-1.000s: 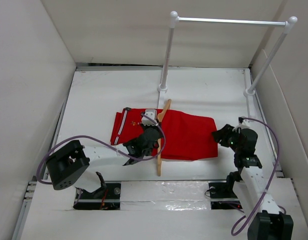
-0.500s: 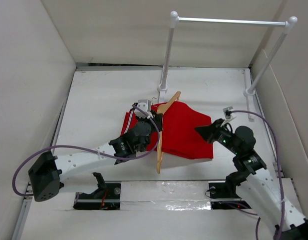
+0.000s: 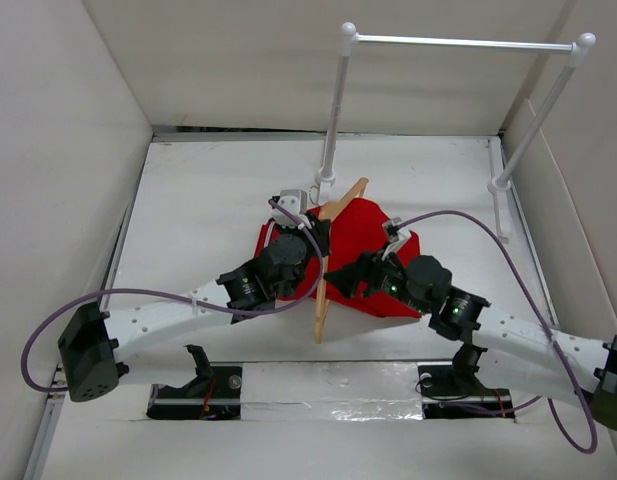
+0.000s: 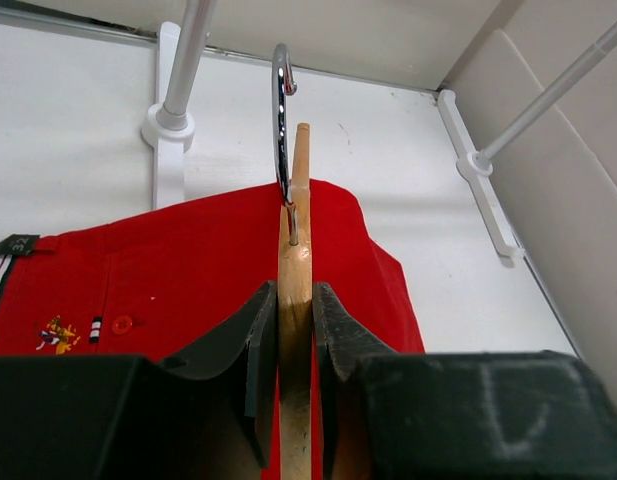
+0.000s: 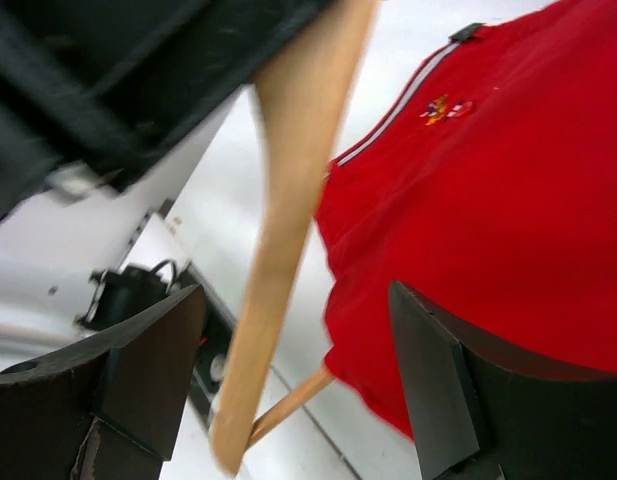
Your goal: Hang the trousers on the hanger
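Near the middle of the table (image 3: 198, 190), my right claw (image 5: 293, 370) hangs released, jaws wide, with the hanger (image 5: 288, 190) and an edge of the trousers (image 5: 508, 200) between them. My left claw (image 4: 293, 300) is clenched on the hanger's neck, below the hook (image 4: 282, 120). I'd judge the right should grip the hanger itself so that the left can let go of it. Only the left wrist view shows that grip; from above, my wrist hides it. The rail (image 3: 458, 42) stands at the far edge.
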Robot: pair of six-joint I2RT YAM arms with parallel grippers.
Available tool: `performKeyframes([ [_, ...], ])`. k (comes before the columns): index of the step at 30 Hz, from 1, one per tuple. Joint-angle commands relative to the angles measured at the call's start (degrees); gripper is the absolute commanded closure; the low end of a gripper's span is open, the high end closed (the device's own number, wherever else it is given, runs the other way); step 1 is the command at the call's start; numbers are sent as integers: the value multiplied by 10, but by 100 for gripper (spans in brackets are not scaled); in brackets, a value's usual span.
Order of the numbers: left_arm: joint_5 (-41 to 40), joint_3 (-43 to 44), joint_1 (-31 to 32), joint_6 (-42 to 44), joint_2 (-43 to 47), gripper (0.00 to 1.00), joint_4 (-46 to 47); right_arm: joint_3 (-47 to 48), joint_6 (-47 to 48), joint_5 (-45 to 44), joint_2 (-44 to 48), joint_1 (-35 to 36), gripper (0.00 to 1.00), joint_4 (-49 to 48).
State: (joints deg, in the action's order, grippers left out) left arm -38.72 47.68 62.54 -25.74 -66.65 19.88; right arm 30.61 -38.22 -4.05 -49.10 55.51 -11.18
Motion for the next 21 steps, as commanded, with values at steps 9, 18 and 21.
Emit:
performKeyframes([
  [9,-4,76,3,1,6,100,82,49,-32,-17,-132,17,31,-134],
  [18,-7,114,3,23,-19,100,98,59,-53,-14,-130,22,84,-152],
  [21,-1,145,3,30,-37,100,89,64,-68,-16,-119,22,95,-156],
])
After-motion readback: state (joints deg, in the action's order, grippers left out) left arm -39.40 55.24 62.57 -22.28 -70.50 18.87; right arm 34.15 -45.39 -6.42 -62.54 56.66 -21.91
